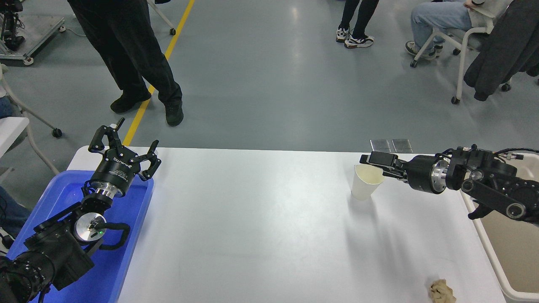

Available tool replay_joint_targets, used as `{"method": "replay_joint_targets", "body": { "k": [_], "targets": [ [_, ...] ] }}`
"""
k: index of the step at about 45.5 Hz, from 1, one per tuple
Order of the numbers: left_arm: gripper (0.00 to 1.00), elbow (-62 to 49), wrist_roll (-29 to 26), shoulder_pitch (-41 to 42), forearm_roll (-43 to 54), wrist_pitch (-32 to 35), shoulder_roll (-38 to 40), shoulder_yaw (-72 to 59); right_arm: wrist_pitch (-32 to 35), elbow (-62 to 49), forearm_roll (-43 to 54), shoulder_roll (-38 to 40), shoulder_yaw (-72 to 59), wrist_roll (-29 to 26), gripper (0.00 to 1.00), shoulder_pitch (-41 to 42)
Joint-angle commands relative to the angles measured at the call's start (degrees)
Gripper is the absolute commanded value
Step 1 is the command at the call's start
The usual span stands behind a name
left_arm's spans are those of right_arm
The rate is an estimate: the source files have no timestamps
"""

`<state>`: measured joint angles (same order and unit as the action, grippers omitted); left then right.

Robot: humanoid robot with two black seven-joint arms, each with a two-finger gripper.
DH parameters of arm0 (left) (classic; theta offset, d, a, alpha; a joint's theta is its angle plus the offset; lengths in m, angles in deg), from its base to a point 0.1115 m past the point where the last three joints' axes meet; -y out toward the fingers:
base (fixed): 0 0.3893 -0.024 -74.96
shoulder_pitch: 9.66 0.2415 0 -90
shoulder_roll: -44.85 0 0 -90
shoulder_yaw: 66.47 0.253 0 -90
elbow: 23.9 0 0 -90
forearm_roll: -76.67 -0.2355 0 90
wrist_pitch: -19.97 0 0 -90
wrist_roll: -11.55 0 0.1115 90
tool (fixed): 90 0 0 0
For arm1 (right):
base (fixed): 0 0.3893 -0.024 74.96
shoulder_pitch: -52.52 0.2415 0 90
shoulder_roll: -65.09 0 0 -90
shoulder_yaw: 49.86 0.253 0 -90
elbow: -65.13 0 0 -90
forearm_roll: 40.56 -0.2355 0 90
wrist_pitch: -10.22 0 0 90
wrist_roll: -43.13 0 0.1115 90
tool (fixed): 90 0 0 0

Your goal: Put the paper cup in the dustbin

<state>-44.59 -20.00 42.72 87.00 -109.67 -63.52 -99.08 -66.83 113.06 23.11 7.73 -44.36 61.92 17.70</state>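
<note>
grey-green smooth floor (pixel 273 84) with a yellow painted line (pixel 158 67) forms the background; before it stands a white rectangular table (pixel 252 227). item: small plain white tapered paper cup (pixel 365 182) with cream inside, upright on the table's far right part, mouth open to the top, well short of the bin. item: large beige rectangular plastic dustbin (pixel 501 252) with thick rounded rim, at the table's right edge, partly covered by the right arm. item: right black gripper (pixel 379 162), reaching in from the right edge, turned nearly level, its tips above the cup; seen edge-on, so whether the fingers are spread or closed cannot be told. item: left black gripper (pixel 123 145), parked at the lower left above a blue rectangular plastic tray (pixel 126 235), fingers spread and holding nothing. item: crumpled brown paper wad (pixel 442 291), on the table's near right corner, well apart from the cup. item: two small grey squares (pixel 391 145) on the floor just beyond the table's far edge. persons: one in black trousers and black shoes (pixel 126 54) standing at upper left; legs in dark trousers and white-black trainers (pixel 353 40) at top centre; one seated in blue jeans (pixel 438 21) on a white wheeled chair (pixel 461 63) at upper right, beside a hanging dark garment (pixel 501 50).
</note>
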Motion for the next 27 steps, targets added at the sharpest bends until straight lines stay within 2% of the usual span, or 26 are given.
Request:
{"method": "replay_joint_targets", "body": {
  "k": [1,14,27],
  "targets": [
    [1.00,-0.05,0.00,0.00,0.04,0.00,0.00,0.00,-3.01,-1.69,3.91,-1.78,-3.64,-0.51,1.00,0.54],
    [1.00,0.04,0.00,0.00,0.04,0.00,0.00,0.00,-4.86,-9.69,4.00,-8.46,-4.88,-3.23,1.00,1.94],
    [1.00,0.04,0.00,0.00,0.04,0.00,0.00,0.00,-6.27,-13.21,4.09,-10.49,-6.89,-4.90,1.00,3.00]
  ]
}}
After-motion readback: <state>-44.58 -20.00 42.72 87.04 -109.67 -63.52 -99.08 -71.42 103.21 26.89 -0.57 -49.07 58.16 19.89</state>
